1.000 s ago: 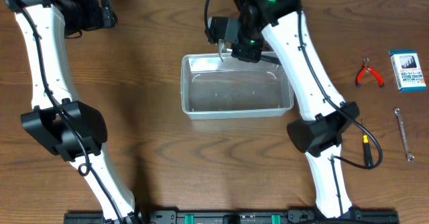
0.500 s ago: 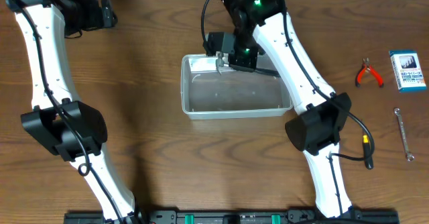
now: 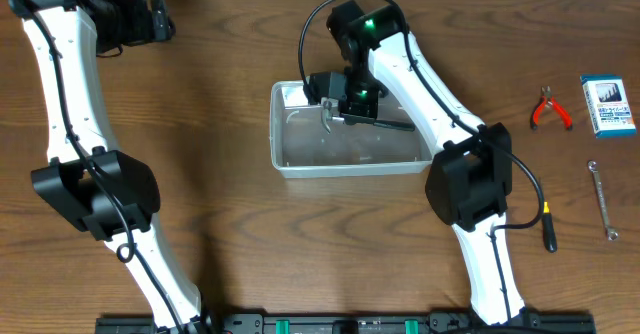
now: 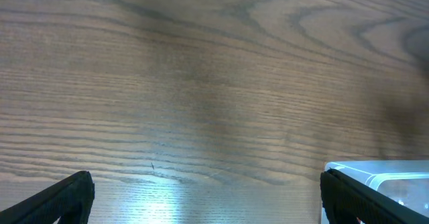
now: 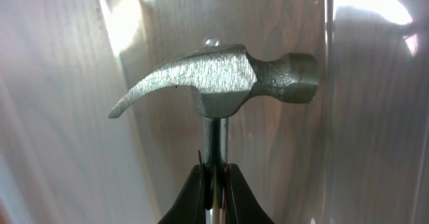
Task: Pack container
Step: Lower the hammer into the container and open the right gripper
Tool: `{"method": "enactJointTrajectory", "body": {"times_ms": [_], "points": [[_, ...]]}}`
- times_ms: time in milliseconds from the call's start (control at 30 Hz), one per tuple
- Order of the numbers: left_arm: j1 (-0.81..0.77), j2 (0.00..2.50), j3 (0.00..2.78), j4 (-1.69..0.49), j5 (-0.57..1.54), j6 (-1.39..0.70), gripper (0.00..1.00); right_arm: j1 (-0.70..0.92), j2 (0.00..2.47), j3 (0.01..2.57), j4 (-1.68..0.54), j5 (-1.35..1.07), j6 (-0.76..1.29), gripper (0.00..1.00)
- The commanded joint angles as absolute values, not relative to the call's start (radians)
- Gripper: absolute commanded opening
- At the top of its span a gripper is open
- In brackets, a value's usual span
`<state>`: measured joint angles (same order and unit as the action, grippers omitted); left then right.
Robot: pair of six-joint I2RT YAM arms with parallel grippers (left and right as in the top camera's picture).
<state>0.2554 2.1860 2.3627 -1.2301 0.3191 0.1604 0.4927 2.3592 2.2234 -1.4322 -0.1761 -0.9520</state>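
The clear plastic container (image 3: 290,159) sits at the table's middle. My right gripper (image 3: 335,104) is shut on a steel claw hammer (image 5: 214,80) by its shaft and holds it over the container's inside, level and near the far left part; its black handle (image 3: 395,125) sticks out to the right. In the right wrist view the container's clear wall (image 5: 362,117) shows behind the hammer head. My left gripper (image 4: 208,204) is open and empty at the far left of the table; a corner of the container (image 4: 382,174) shows by its right finger.
Red-handled pliers (image 3: 550,109), a small blue-and-white box (image 3: 608,105) and a silver wrench (image 3: 602,199) lie at the right side. A screwdriver with a yellow and black handle (image 3: 547,226) lies near the right arm's base.
My right gripper has moved toward the front with the hammer, from the container's far rim to over its inside, and seems lower. The left arm has not moved.
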Motion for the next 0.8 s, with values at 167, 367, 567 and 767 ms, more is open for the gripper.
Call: {"method": "enactJointTrajectory", "body": {"times_ms": [167, 367, 567, 767], "points": [[0.26, 2.182, 2.38, -1.233, 0.328, 0.159, 0.98, 0.498, 2.355, 2.127, -1.349, -0.199, -0.966, 0.01], [0.26, 2.181, 2.38, -1.233, 0.328, 0.159, 0.98, 0.498, 2.355, 2.101, -1.332, -0.198, -0.966, 0.01], [0.26, 2.181, 2.38, -1.233, 0.329, 0.159, 0.98, 0.498, 2.355, 2.101, -1.322, -0.198, -0.966, 0.15], [0.26, 2.181, 2.38, -1.233, 0.328, 0.159, 0.98, 0.498, 2.355, 2.101, -1.322, -0.198, -0.966, 0.21]]}}
